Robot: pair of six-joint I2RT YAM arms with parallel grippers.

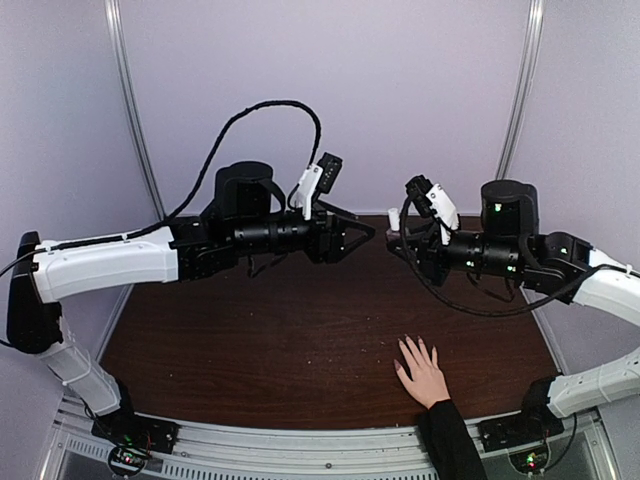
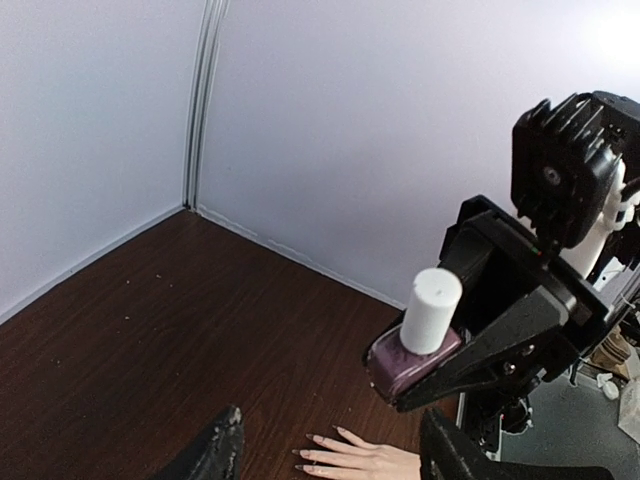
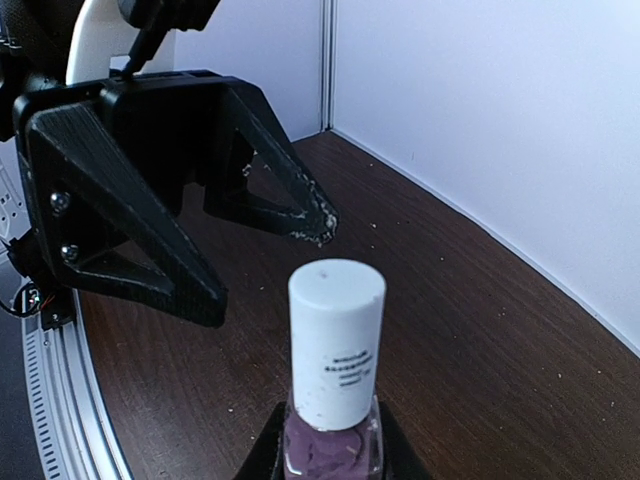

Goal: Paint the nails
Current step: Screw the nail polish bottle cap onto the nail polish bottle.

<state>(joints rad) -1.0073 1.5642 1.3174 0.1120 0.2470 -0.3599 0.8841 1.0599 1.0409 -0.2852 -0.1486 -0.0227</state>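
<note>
A light-skinned hand (image 1: pixel 423 371) with a black sleeve lies flat on the brown table, fingers spread; its nails (image 2: pixel 305 455) show at the bottom of the left wrist view. My right gripper (image 1: pixel 400 241) is shut on a small bottle of purple polish (image 3: pixel 331 452) with a white cap (image 3: pixel 336 340), held in the air above the table. The bottle also shows in the left wrist view (image 2: pixel 413 352). My left gripper (image 1: pixel 366 232) is open and empty, facing the bottle's cap a short way off, its fingers (image 3: pixel 300 205) apart.
The dark wood table (image 1: pixel 250 340) is closed in by pale walls at the back and sides. A metal rail (image 1: pixel 300 450) runs along the near edge by the arm bases.
</note>
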